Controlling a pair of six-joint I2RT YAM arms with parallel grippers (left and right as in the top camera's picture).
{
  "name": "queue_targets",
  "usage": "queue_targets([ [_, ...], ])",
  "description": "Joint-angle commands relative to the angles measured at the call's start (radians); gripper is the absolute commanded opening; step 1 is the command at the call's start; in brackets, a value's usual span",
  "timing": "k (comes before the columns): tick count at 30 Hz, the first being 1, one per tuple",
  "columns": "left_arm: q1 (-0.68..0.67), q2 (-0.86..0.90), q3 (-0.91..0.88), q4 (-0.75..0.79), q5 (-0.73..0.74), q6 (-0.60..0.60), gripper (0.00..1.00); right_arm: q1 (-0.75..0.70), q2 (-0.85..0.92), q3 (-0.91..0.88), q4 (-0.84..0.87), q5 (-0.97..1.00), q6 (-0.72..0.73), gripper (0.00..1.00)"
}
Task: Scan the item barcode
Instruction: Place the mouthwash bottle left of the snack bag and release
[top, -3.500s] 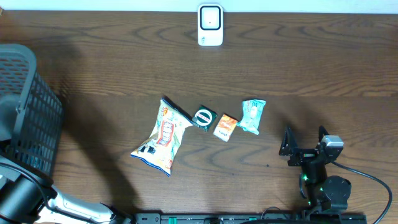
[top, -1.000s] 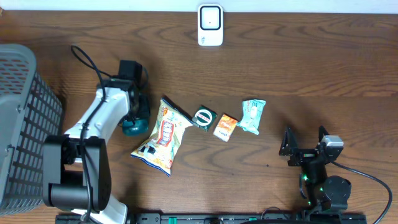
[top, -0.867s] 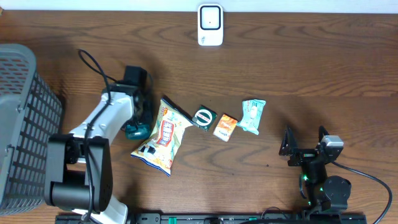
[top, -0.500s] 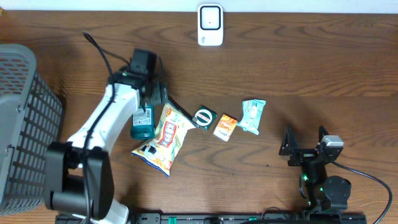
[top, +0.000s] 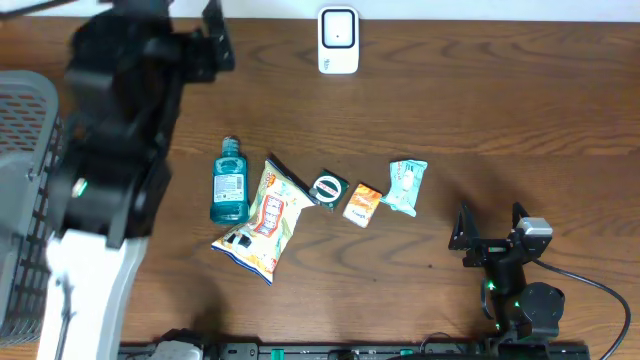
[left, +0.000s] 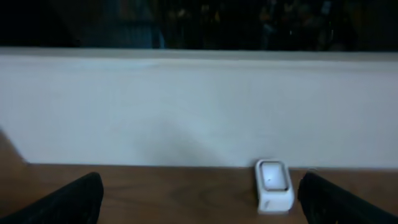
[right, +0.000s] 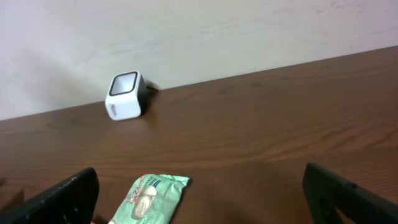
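Observation:
A teal bottle (top: 228, 181) lies flat on the table, held by nothing, just left of a colourful snack bag (top: 262, 215). The white barcode scanner (top: 338, 40) stands at the far edge of the table; in the left wrist view the scanner (left: 273, 185) sits ahead, close to the right finger. My left gripper (left: 202, 208) is open and empty, raised high above the table's far left. My right gripper (top: 490, 228) rests open and empty at the front right, with a mint-green packet (right: 152, 199) lying ahead of it.
A square dark item (top: 327, 187) and an orange packet (top: 362, 203) lie between the snack bag and the mint-green packet (top: 407, 186). A grey mesh basket (top: 30, 200) stands at the left edge. The raised left arm (top: 120, 150) hides part of it. A white wall runs behind the table.
My left gripper set the teal bottle down beside the snack bag, opened and let it go. The arm then rose up and back, away from the bottle. The right arm has not moved.

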Motion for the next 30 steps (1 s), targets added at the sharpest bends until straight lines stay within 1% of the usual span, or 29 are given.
queue_targets([
  [1,0.004,-0.074,0.0,-0.096,-0.027,0.188,0.98,0.006,-0.002,-0.001,-0.004,-0.006,-0.003,0.99],
  [3,0.005,-0.126,-0.005,-0.144,-0.037,0.189,0.98,0.006,-0.002,-0.001,-0.004,-0.006,-0.003,0.99],
  [5,0.005,-0.195,-0.029,-0.148,-0.037,0.188,0.98,0.006,-0.002,-0.001,-0.004,-0.006,-0.003,0.99],
  [7,0.005,-0.275,-0.055,-0.168,-0.027,0.161,0.98,0.006,-0.002,-0.001,-0.004,-0.006,-0.003,0.99],
  [11,0.005,-0.457,-0.14,-0.168,0.072,0.131,0.98,0.006,-0.003,-0.001,-0.004,-0.006,-0.003,0.99],
  [14,0.005,-0.583,-0.192,-0.147,0.107,0.127,0.98,0.006,-0.002,-0.001,-0.004,-0.006,-0.003,0.99],
  [16,0.005,-0.658,-0.193,-0.122,0.106,0.099,0.98,0.006,-0.002,-0.001,-0.004,-0.006,-0.003,0.99],
  [19,0.005,-0.76,-0.17,-0.057,0.106,0.022,0.98,0.006,-0.003,-0.001,-0.004,-0.006,-0.003,0.99],
  [21,0.005,-0.816,-0.132,-0.051,0.106,-0.052,0.98,0.006,-0.002,-0.001,-0.004,-0.006,-0.003,0.99],
  [23,0.005,-0.857,-0.101,-0.059,0.106,-0.1,0.98,0.006,-0.002,-0.001,-0.004,-0.006,-0.003,0.99],
  [30,0.005,-0.943,-0.08,-0.054,0.102,-0.112,0.98,0.006,-0.002,-0.001,-0.002,-0.006,-0.003,0.99],
])
